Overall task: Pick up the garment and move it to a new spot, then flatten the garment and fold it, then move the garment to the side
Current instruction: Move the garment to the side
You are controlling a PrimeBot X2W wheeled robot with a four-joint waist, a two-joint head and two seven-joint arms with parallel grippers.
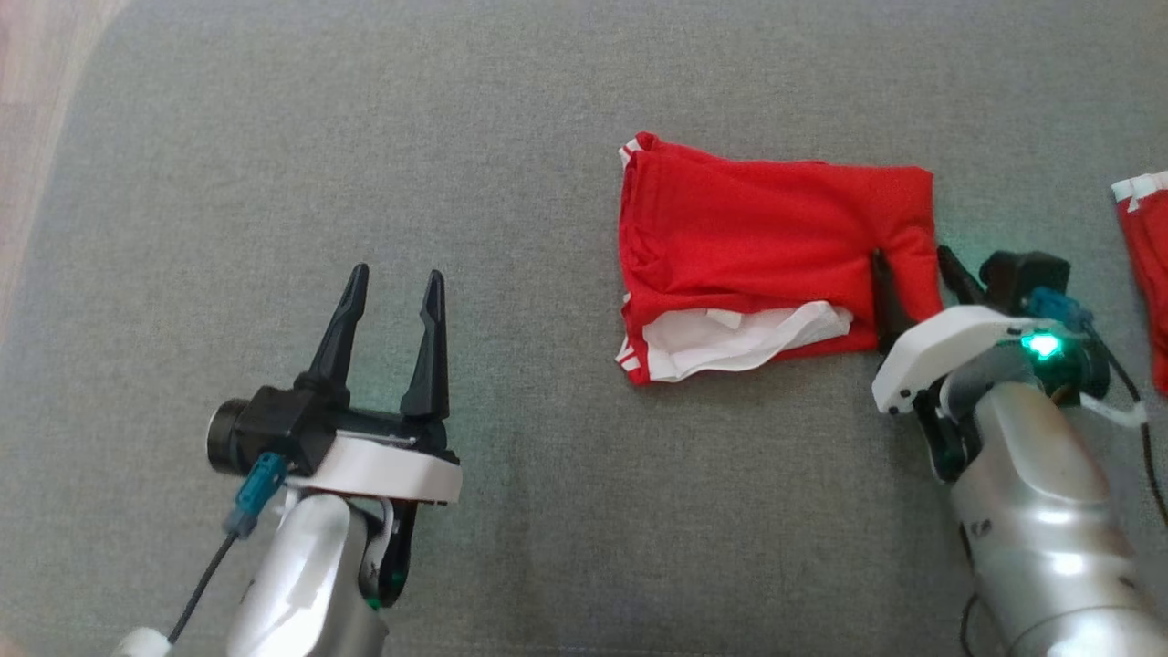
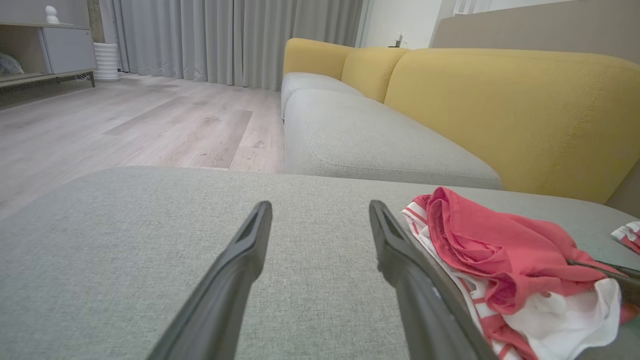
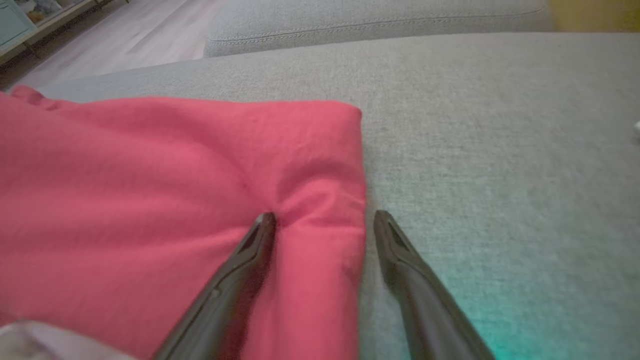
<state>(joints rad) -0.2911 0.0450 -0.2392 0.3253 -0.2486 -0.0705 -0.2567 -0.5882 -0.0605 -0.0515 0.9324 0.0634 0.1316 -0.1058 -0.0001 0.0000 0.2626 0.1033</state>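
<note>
**Fold looks done: lining up the move to the side**

Garment (image 1: 766, 246) is lying on the grey cushion (image 1: 274, 137) as a rough red rectangle, with white lining (image 1: 739, 338) poking out along its near edge. To me it's reading as folded, so I'm judging the last step, the move to the side, to be the one in hand.

Right gripper (image 1: 911, 260) is sitting released with its jaws wide, straddling the garment's right edge. One finger is pressing into the cloth and the other is resting on the cushion just beside the hem. Nothing is pinched yet.

Left gripper (image 1: 398, 274) is also standing wide open and holding nothing, over bare cushion well apart from the garment's left edge.

Next move, as I'm seeing it:
- closing the right jaws on all the layers, not just the top one
- bringing the left in on the far edge so the fold isn't dragging open
- lifting low and keeping clear of the second red piece (image 1: 1145, 274) at my right

Risk: the loose lining is looking likely to slip out when lifted.

Writing: I'm finding no brand, label or text to read. There's only red-and-white striping at the hems.
</note>
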